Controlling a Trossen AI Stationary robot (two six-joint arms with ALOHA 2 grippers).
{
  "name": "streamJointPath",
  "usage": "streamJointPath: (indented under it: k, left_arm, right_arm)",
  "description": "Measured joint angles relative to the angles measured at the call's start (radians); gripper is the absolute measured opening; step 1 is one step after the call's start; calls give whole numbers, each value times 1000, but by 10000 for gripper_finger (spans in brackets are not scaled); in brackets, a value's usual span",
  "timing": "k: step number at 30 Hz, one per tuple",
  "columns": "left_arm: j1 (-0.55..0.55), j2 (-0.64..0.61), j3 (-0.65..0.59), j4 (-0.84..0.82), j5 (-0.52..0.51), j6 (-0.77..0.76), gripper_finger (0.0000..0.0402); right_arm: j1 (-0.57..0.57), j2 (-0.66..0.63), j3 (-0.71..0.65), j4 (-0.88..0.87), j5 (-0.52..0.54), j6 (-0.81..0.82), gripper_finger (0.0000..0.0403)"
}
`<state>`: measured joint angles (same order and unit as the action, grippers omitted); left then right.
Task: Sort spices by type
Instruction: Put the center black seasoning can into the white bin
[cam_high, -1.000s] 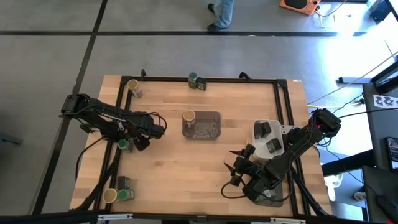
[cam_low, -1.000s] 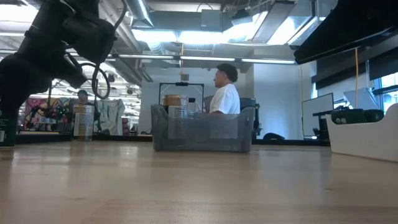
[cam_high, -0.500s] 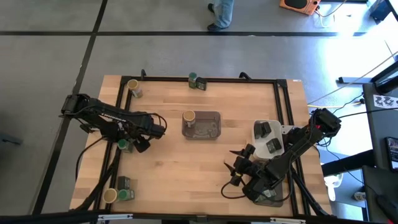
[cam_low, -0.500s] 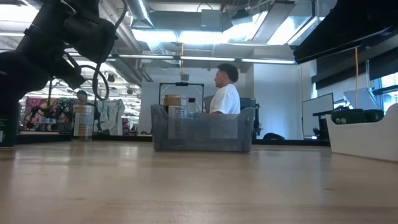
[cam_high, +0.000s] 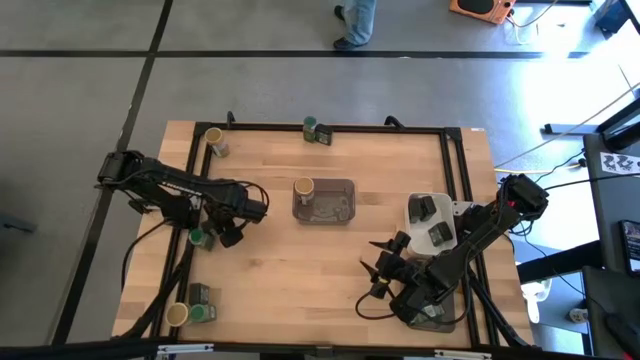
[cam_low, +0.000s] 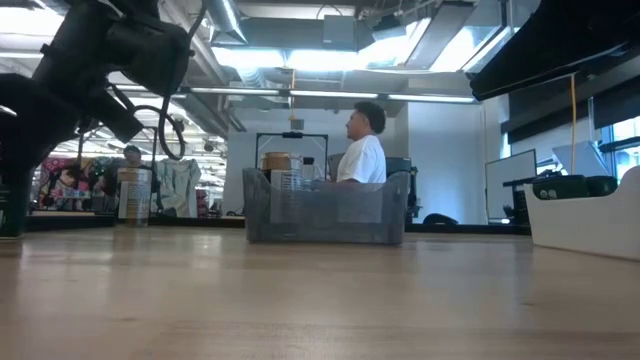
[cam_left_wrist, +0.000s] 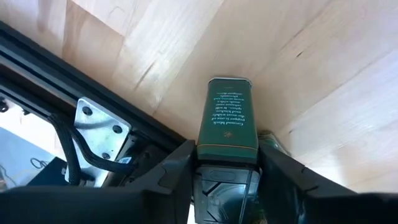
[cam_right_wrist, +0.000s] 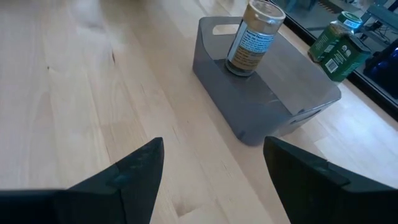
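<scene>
Wooden tabletop (cam_high: 280, 270), sorting early on. Clock directions taken from the overhead view, 12 being the far edge.

Near edge, 8 o'clock corner: one tan-lidded jar (cam_high: 177, 315) beside a green container (cam_high: 201, 298), not yet sorted.

At 5 o'clock the right gripper (cam_high: 382, 277) waits above bare wood, fingers apart, holding nothing. A dark tray (cam_high: 432, 318) lies under that arm; its contents are hidden.

At 9 o'clock the left gripper (cam_left_wrist: 227, 163) has its fingers on either side of a green tin (cam_left_wrist: 227, 117) standing close to the table's left rail (cam_high: 183, 250). Whether the tin is firmly clamped cannot be told.

Centre: grey bin (cam_high: 338, 203) with one tan-lidded jar (cam_right_wrist: 254, 37) in it. At 3 o'clock, a white tray (cam_high: 412, 222) holds two dark tins (cam_high: 432, 222).

Far edge: a second green tin (cam_high: 317, 130) at 12, another tan-lidded jar (cam_high: 214, 141) at 10 o'clock.

Judgement: three containers placed, at least five left.
</scene>
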<state>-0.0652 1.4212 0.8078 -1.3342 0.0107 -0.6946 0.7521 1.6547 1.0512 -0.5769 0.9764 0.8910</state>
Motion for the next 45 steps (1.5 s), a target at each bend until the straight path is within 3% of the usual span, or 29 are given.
streamJointPath:
  k: [7,16,25,31,45]
  left_arm:
    - [-1,2,10,7,-11,35,148]
    - [-57,3,161,67,-34,82,139]
    - [-166,18,263,303,-33,136,142]
    - [-259,141,392,405,-46,250,141]
    - [-330,541,829,299,-87,477,142]
  right_arm:
    - [0,0,0,0,2,-6,276]
    - [0,0,0,1,3,-6,276]
    - [0,0,0,2,4,-6,276]
    - [0,0,0,4,11,-6,276]
    - [0,0,0,2,6,-6,276]
